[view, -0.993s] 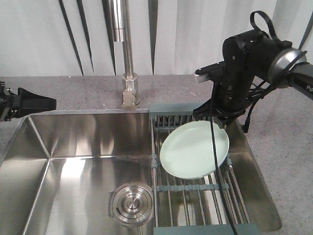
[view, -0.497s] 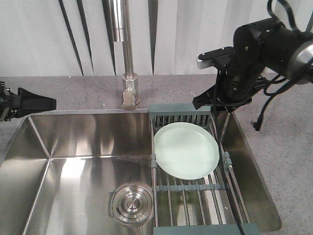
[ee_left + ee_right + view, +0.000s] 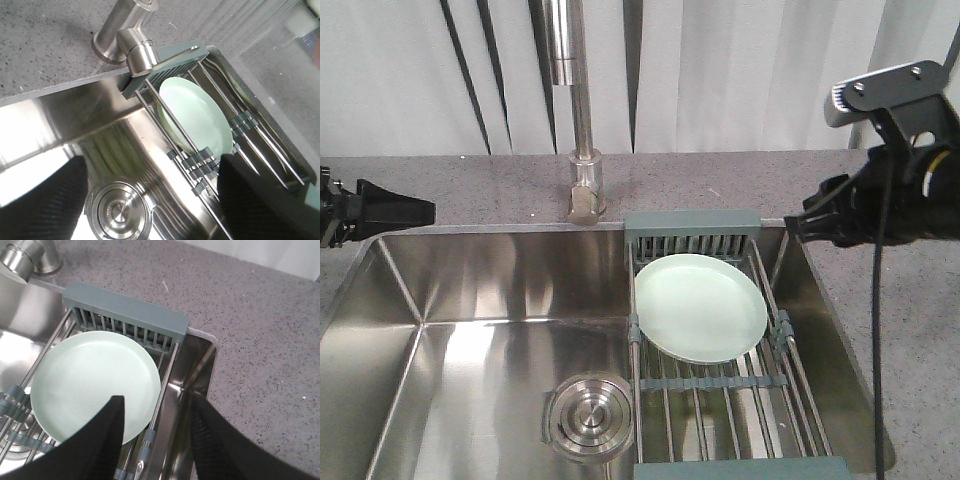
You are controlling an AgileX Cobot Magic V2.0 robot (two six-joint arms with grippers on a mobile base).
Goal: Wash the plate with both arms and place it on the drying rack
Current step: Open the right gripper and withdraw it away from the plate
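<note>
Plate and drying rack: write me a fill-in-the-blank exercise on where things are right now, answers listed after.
1. The plate lies flat on the steel rods of the drying ____.
2. The right pincer is open and holds ____.
3. The round steel drain sits to the ____ of the drying rack in the front view.
4. The left pincer is over the ____.

Answers: rack; nothing; left; sink

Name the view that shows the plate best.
The exterior front-facing view: the whole plate lies unobstructed on the drying rack. The left wrist view sees it through rods; in the right wrist view a finger covers its edge.
</note>
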